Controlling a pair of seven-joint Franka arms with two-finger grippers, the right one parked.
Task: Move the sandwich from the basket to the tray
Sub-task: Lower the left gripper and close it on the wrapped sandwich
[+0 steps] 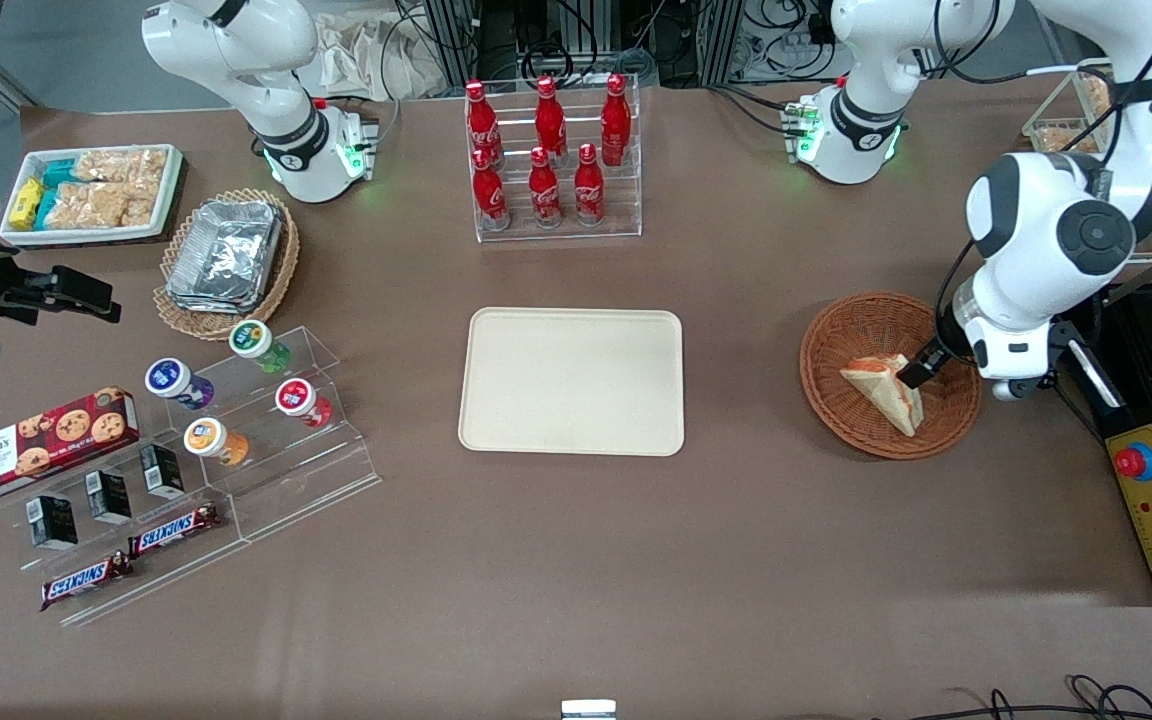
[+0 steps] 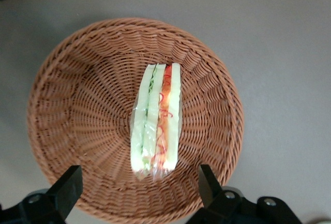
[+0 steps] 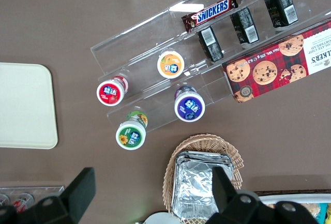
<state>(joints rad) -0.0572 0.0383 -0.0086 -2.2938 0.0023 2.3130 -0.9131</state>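
The sandwich (image 2: 156, 123) lies in the basket (image 2: 77, 105); the gripper (image 2: 137, 188) hovers above with fingers wide; the tray (image 1: 572, 381) holds nothing yet.

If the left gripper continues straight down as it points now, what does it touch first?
Most likely the sandwich: the left gripper hangs open above the basket, fingers either side of the wedge's end. Its height is unclear.

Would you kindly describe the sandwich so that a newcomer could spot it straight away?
Find the cream tray mid-table, then look toward the working arm's end for the round reddish-brown wicker basket. The sandwich lies in it beneath the open gripper: the only pale bread wedge, with red and green filling.
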